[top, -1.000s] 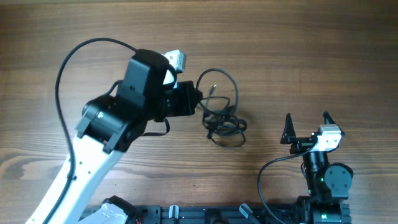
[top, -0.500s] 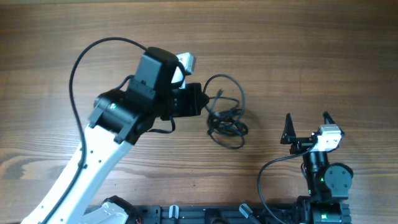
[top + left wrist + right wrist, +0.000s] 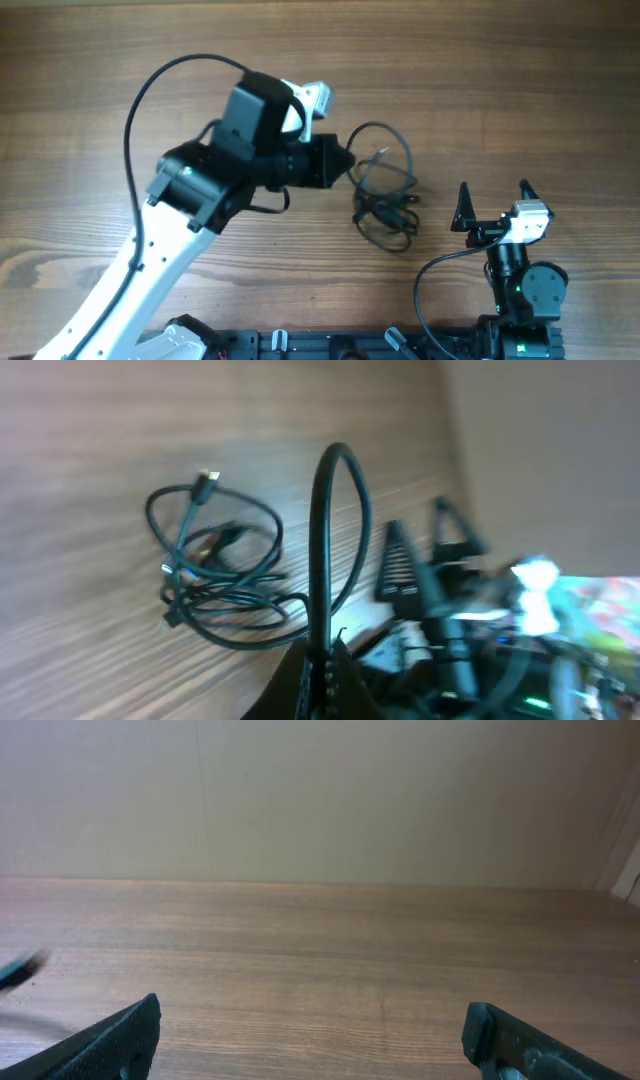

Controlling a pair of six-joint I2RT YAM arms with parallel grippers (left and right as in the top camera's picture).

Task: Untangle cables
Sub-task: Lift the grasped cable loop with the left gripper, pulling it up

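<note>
The cables (image 3: 383, 195) hung as one loose knot above the wooden surface (image 3: 520, 80), a little right of the middle of the overhead frame. The left tool (image 3: 348, 165) met the knot at its left edge, with the bundle spreading away from it toward the right and lower right. The jaws were closed on a single black strand. In the left wrist view that strand rose out of the pinched fingertips (image 3: 322, 660) at the bottom centre, arched up through the middle of the frame and dropped back toward the heap in the left half, so the held strand was lifted while the rest hung clear of the wood.

The knot's long axis ran roughly from top to bottom of the overhead frame, with an open loop at the upper end and the denser crossing of cords and small plugs at the lower end.

The right tool (image 3: 495, 203) stood in the lower right of that frame, jaws spread wide and holding nothing, well apart from the bundle. Its own camera showed only bare wood and a blurred dark streak at the far left edge.

The left tool was plainly the nearer one. By my reading, any pull apart turned on the free heap hanging between the two tools, on the right tool's near side.
</note>
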